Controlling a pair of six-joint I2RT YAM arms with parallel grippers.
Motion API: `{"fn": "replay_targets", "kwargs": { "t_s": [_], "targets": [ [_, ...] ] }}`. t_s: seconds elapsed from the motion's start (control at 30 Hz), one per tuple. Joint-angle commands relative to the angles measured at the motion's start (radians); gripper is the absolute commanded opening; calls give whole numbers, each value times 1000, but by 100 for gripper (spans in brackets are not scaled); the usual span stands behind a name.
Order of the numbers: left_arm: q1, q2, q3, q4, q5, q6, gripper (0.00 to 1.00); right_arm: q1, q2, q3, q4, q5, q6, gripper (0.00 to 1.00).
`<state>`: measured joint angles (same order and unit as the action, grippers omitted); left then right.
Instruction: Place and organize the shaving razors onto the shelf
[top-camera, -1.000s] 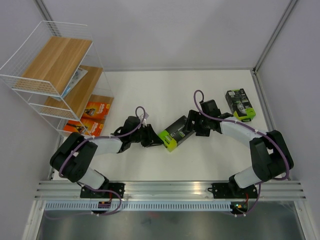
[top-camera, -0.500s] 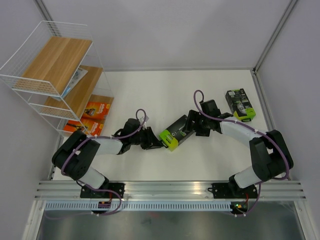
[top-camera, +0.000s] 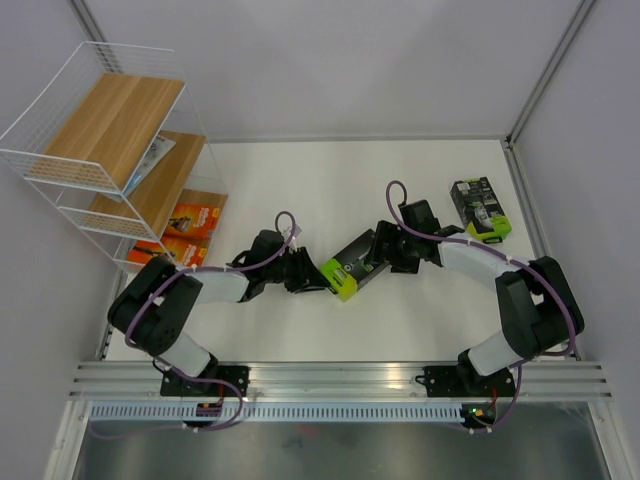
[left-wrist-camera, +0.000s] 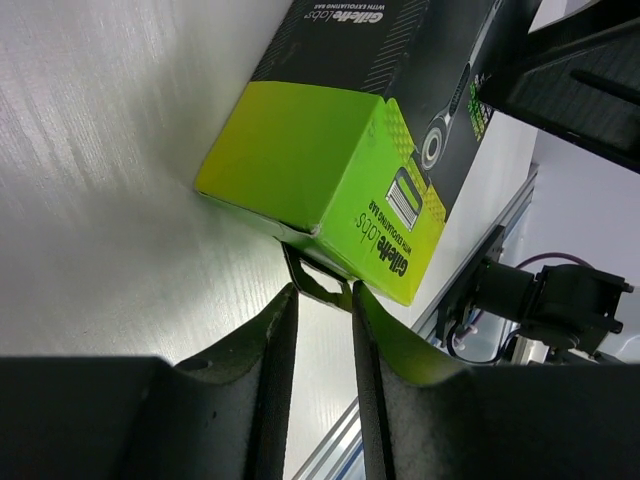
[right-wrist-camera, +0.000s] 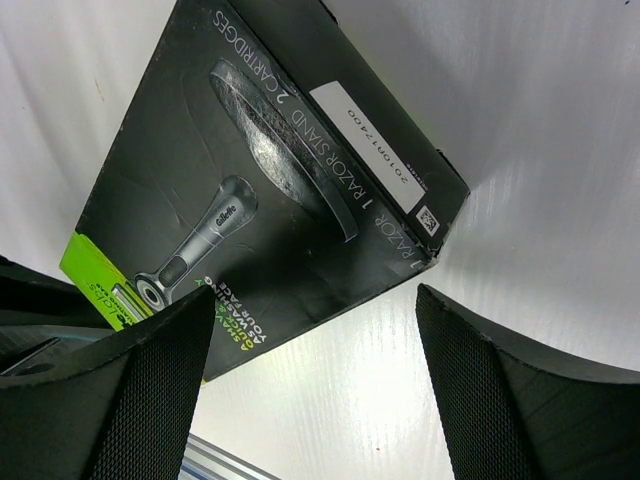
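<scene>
A black box with a lime-green end (top-camera: 348, 263) lies flat on the white table (top-camera: 300, 180), slanted, midway between the two arms; its green end points toward the left arm, its black end toward the right. A thin hang tab (left-wrist-camera: 318, 278) sticks out from the green end; it sits in the narrow gap between the tips of the left gripper (left-wrist-camera: 320, 300); those jaws stand only slightly apart, and from the wrist view I cannot tell whether they pinch the tab or merely flank it. At the other end, the right gripper (right-wrist-camera: 315, 310) is spread wide, its fingers (right-wrist-camera: 130, 400) either side of the box's black corner, gripping nothing.

A second black box (top-camera: 478, 208) with a green end lies well apart, near the table's far right edge.

The shelf (top-camera: 110, 120) stands at the far left corner; two orange boxes (top-camera: 190, 218) lie side by side on its lowest board; a flat white-blue pack (top-camera: 150, 160) rests on the middle board; the top board shows bare wood.
</scene>
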<state>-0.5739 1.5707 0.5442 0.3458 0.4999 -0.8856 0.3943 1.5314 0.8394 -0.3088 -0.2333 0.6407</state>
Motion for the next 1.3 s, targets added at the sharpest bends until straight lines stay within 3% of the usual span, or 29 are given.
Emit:
{"fn": "replay_targets", "kwargs": {
  "t_s": [0.0, 0.2, 0.43, 0.87, 1.13, 1.27],
  "targets": [
    [-3, -29, 19, 6, 3, 34, 34, -6, -14, 21, -3, 22, -1, 87],
    [-3, -113, 6, -42, -26, 37, 37, -6, 4, 15, 16, 3, 10, 87],
    [-6, -29, 23, -38, -1, 50, 33, -6, -5, 24, 4, 8, 4, 87],
    [-6, -32, -7, -10, 6, 31, 33, -8, -10, 41, -21, 8, 1, 87],
    [2, -133, 0, -177, -90, 96, 35, 8, -171, 23, -20, -32, 58, 86],
    [16, -210, 42, -332, -196, 129, 37, 177, -270, -49, 45, 11, 236, 86]
  ]
}}
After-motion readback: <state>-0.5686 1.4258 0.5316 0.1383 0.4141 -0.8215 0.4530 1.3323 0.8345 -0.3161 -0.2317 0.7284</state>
